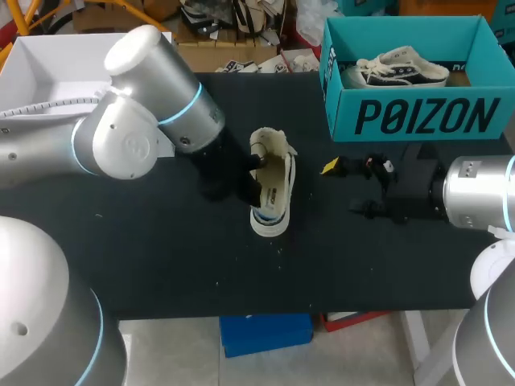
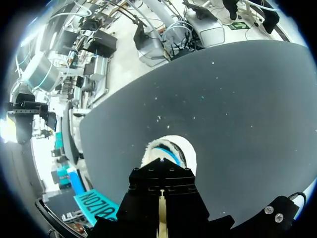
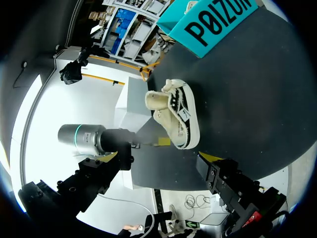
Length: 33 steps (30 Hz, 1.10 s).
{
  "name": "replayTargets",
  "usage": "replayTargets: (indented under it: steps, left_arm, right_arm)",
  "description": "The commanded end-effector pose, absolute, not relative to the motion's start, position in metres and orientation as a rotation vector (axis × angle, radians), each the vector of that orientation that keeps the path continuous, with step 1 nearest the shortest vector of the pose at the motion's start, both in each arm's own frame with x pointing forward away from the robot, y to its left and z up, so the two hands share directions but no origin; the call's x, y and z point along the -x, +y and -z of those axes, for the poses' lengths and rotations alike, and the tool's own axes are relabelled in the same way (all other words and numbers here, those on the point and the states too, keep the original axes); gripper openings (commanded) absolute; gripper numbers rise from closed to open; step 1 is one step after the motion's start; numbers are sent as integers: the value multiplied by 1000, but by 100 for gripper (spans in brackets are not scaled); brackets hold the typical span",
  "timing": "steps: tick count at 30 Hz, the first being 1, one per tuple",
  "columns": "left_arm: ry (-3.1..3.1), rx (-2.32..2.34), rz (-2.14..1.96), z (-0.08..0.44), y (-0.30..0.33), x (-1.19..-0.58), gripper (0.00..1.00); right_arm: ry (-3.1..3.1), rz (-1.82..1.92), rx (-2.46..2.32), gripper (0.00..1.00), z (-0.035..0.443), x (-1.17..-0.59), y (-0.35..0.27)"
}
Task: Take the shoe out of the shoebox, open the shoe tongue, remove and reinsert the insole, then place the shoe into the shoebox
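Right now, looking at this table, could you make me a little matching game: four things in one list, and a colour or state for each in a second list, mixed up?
Things:
1. shoebox
2. right gripper
3. table
4. shoe in the middle

Colour or state:
a. black
b. lying outside the box
c. teal
d. open, holding nothing

Right pairs: 1-c, 2-d, 3-a, 4-b.
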State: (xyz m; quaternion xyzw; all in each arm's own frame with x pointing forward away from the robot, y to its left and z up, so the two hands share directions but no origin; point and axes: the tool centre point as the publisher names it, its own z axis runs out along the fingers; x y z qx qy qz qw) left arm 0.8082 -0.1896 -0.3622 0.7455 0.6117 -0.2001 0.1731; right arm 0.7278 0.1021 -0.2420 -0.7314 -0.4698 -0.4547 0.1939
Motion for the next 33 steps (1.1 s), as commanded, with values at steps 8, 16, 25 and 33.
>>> replayTargets:
  steps: [8,16,25,33]
  left_arm:
    - [1783,-2155,510,384,-201,-812,0]
    - [1807,-2173,499,399,-207,-815,0]
    - [1839,-2197,473,413,-214,-824,0]
    - [1822,-2199,478,403,-216,-824,0]
  right_arm:
    - [-1318,1275,2051,100,242,-728,102]
    - [-1318,1275,2051,100,242,-728,102]
    - [-1318,1275,2051,100,242,-728,102]
    - [-1318,1275,2051,100,242,-728,102]
